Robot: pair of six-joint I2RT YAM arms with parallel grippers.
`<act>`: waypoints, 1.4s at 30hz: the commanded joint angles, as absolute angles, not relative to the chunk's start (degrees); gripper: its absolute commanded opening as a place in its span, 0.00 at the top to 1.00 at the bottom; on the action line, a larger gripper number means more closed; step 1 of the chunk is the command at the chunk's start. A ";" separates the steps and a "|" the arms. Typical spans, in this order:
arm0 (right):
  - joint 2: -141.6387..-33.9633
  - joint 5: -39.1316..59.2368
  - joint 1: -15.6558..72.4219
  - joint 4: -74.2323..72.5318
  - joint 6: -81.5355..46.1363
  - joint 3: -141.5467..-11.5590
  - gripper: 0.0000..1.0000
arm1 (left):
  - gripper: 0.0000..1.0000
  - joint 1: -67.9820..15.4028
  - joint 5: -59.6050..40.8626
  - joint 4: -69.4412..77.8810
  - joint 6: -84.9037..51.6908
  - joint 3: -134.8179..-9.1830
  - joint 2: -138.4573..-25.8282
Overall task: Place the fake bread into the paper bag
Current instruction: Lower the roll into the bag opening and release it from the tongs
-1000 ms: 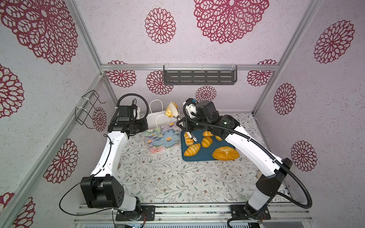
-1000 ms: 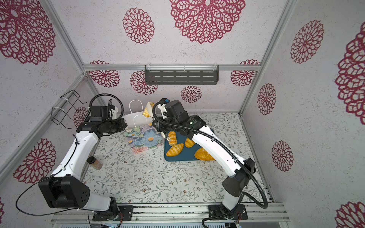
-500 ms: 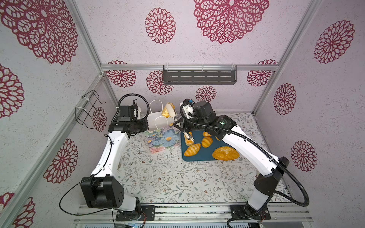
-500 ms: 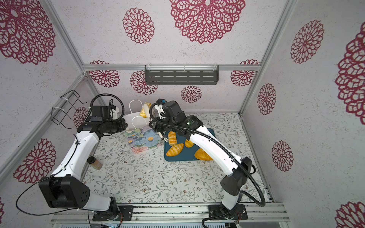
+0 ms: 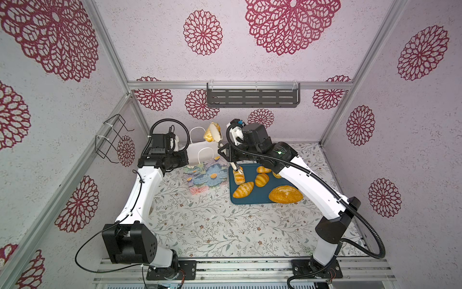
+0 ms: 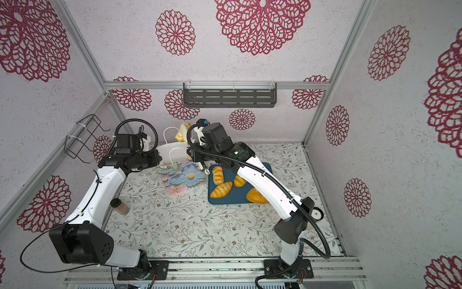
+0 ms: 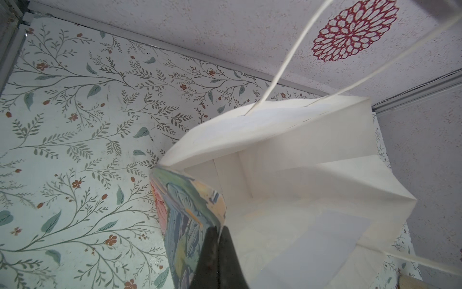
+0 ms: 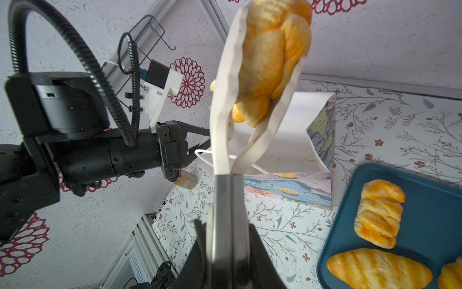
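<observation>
Held bread: a croissant-shaped piece [image 8: 270, 57] is pinched between the cream tongs [image 8: 225, 120], raised above the bag [image 5: 200, 155] mouth; in both top views it is seen against the back wall.
Other bread: in a top view six pieces are counted on the teal tray [image 5: 252, 197], among them a striped roll [image 5: 238, 177], a croissant [image 5: 243, 189] and the oval loaf [image 5: 285, 194]; in a top view the right arm covers part of the tray and only four [image 6: 220, 189] are seen.
Bag: stood upright on the counter [image 5: 215, 225], just beside the tray; its white inside is seen in both wrist views [image 7: 287, 195].
Right claw [image 8: 228, 200]: clamped tight on the tongs' handles, seen plainly only in the right wrist view.
Left claw [image 7: 218, 240]: closed on the bag's rim, paper pinched between the jaws.
Jar: a small brown-capped jar [image 6: 120, 205] is shown on the counter in a top view; the left arm hides it in the other.
</observation>
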State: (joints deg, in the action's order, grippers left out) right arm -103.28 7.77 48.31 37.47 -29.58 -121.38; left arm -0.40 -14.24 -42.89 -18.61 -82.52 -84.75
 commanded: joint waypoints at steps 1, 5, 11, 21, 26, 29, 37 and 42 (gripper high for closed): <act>-102.57 4.80 48.58 35.62 -29.59 -124.33 1.00 | 1.00 -1.05 -13.71 -43.46 -17.52 -81.56 -83.70; -103.00 5.53 48.60 35.59 -30.51 -124.27 1.00 | 1.00 -1.16 -13.62 -43.62 -17.58 -81.56 -83.76; -103.71 5.96 49.61 35.75 -31.23 -123.63 1.00 | 1.00 -1.32 -13.14 -43.67 -17.46 -81.56 -83.67; -105.94 6.67 51.09 35.49 -32.30 -123.63 1.00 | 1.00 -1.49 -12.16 -43.77 -17.30 -81.65 -83.67; -106.67 7.02 51.24 36.19 -32.74 -123.59 1.00 | 1.00 -1.54 -12.26 -43.80 -17.22 -81.57 -83.67; -106.86 6.93 51.30 36.77 -33.16 -123.40 1.00 | 1.00 -1.67 -12.26 -43.83 -17.14 -81.56 -83.54; -107.54 6.98 51.33 37.79 -34.17 -123.08 0.94 | 1.00 -1.85 -11.91 -43.90 -17.14 -81.56 -83.43; -108.30 8.56 51.33 37.45 -34.69 -123.06 0.90 | 1.00 -2.13 -11.87 -43.85 -17.05 -81.56 -83.40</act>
State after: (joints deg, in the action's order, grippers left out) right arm -108.36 7.35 51.05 39.79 -33.61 -121.97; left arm -1.41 -12.27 -42.87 -18.02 -82.52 -84.60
